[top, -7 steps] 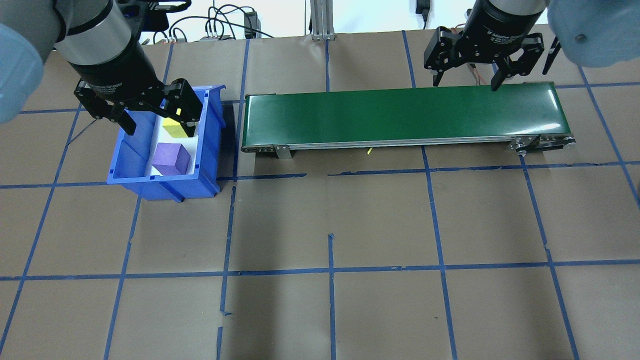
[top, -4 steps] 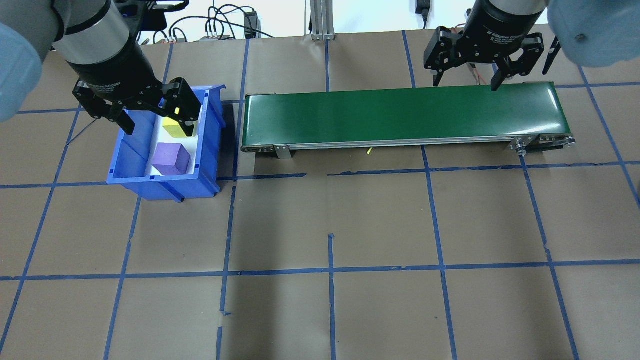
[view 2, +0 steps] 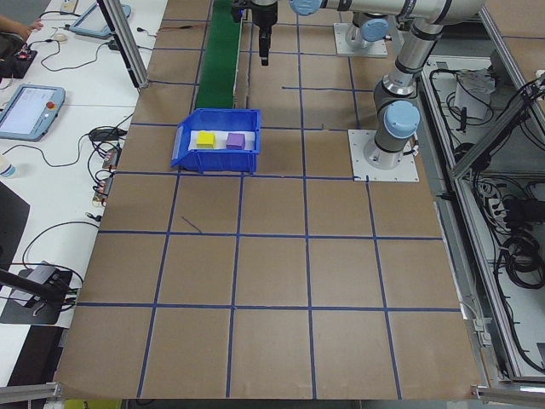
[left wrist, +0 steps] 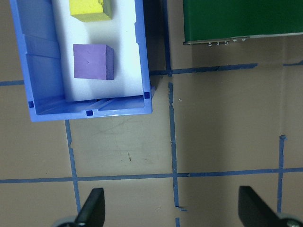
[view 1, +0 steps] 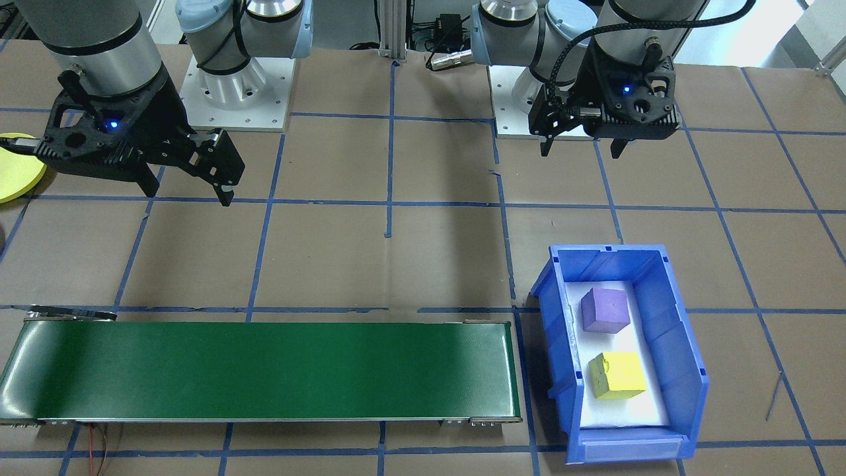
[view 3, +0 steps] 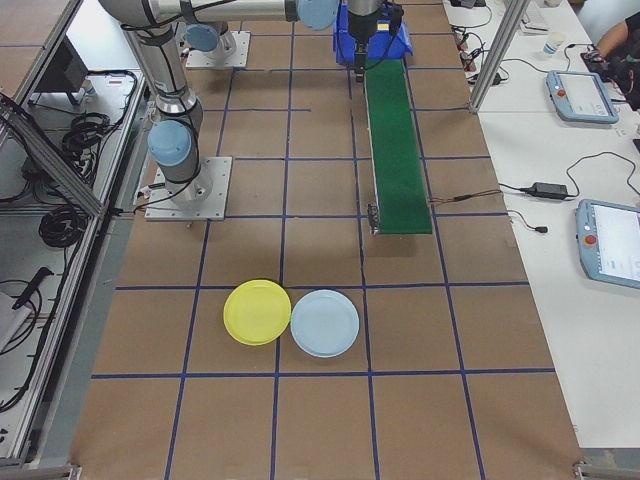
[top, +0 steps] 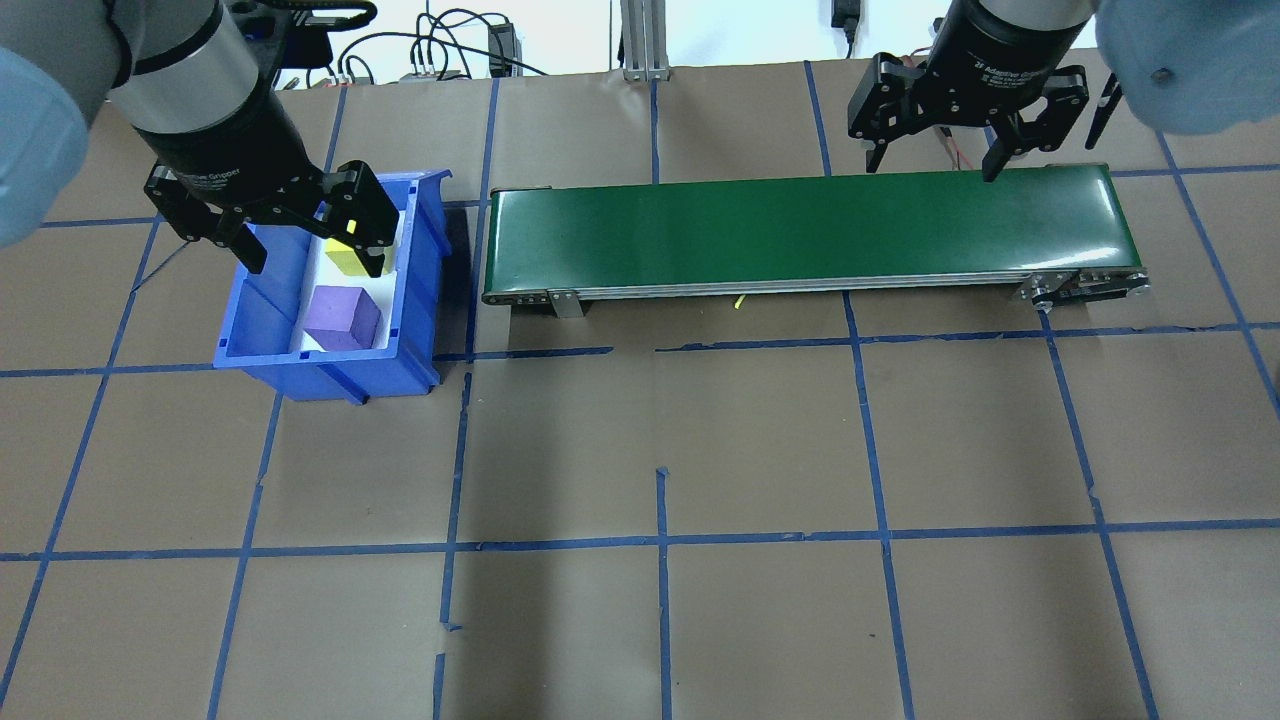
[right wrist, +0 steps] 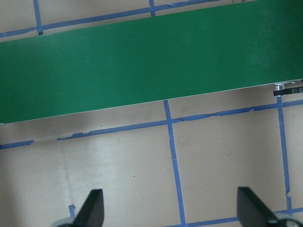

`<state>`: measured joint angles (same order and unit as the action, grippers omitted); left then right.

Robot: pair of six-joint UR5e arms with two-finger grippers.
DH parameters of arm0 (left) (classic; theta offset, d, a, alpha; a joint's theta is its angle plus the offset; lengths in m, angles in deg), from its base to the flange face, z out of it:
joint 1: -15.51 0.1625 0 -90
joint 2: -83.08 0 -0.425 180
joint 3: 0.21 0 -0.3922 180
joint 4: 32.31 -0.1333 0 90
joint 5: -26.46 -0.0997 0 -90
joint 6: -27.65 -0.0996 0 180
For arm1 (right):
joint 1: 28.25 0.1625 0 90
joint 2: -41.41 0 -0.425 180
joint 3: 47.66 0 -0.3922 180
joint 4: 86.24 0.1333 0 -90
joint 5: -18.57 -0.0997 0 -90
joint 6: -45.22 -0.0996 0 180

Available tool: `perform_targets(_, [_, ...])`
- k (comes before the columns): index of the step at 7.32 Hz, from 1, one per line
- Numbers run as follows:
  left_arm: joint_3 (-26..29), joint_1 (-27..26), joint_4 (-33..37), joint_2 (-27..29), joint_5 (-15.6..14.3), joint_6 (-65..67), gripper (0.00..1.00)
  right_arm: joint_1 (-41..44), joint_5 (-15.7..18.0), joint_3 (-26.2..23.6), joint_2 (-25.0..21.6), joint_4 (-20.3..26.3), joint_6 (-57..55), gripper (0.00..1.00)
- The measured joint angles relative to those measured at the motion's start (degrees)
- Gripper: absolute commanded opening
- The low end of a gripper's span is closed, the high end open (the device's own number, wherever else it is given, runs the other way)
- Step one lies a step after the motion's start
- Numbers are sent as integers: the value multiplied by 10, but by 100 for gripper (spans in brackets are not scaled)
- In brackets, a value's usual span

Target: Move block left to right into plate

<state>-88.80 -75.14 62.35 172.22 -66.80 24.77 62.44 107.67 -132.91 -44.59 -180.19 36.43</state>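
Note:
A purple block (top: 343,316) and a yellow block (top: 345,257) lie apart in a blue bin (top: 415,260) at the table's left end. My left gripper (top: 312,262) hangs high over the table beside the bin, open and holding nothing. Its wrist view shows the purple block (left wrist: 93,61) and the yellow block (left wrist: 89,9) well ahead of the fingertips. My right gripper (top: 930,168) hangs open and empty over the table beside the green conveyor (top: 800,225). The yellow-green plate (view 3: 257,311) lies on the table beyond the conveyor's right end, and its edge also shows as the plate (view 1: 12,178) in the front view.
A light blue plate (view 3: 325,322) lies touching the yellow-green one. The conveyor (view 1: 264,370) runs from beside the bin (view 1: 681,350) toward the right. The brown table is marked with blue tape lines. Cables and tablets lie on side benches beyond the table.
The left gripper has shifted very slightly beside the bin, still open. The right arm and both blocks have not moved.

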Motion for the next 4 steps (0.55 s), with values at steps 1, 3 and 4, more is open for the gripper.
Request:
perform_targets(1, [2, 10, -15, 23, 0, -14, 100, 0, 0, 0, 0, 0, 0, 100])
perform_targets(3, [13, 62, -71, 89, 5, -68, 100, -2, -2, 0, 0, 0, -1, 100])
perform_targets(4, [21, 84, -102, 121, 5, -98, 100, -2, -2, 0, 0, 0, -2, 100])
